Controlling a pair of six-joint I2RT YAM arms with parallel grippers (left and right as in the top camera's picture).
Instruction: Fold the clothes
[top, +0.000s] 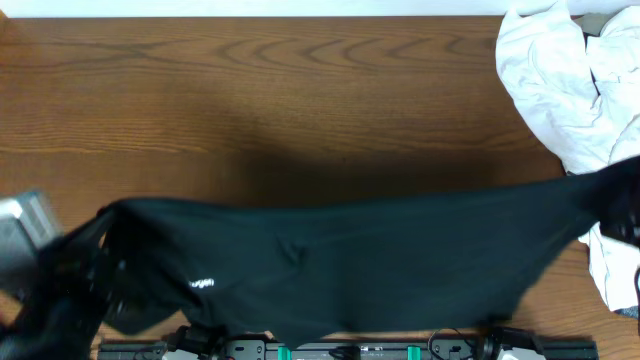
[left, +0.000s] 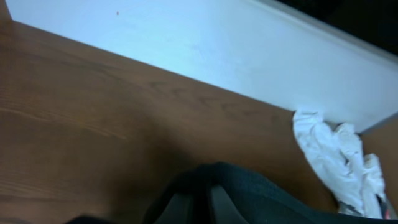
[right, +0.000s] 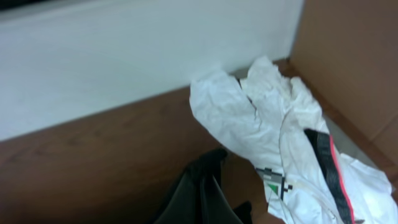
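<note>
Overhead: black garment (top: 350, 260) held stretched wide across the near edge of the worktop (top: 250, 90), one end at the left tool (top: 88, 248), the other at the right tool (top: 620, 205). The middle of the cloth hangs in a shallow sag and casts a shadow on the wood behind it. The left arm shows only as grey and dark blur in this view.

Left wrist view: left tool (left: 202, 202) at the bottom edge, fingers (left: 180, 210) close together with a fold of the dark cloth bunched over them. Reads as clamped on the garment, though the tips themselves are hidden by fabric.

Right wrist view: right tool (right: 202, 196) likewise narrow, with a ridge of black cloth rising from between the fingers. Closed on the garment's other end.

White clothes pile (top: 560, 90) sits crumpled in the far right corner of the worktop, against the white back wall (left: 186, 43). One piece in the pile carries a black and pink band (right: 326, 165) and a small label.
</note>
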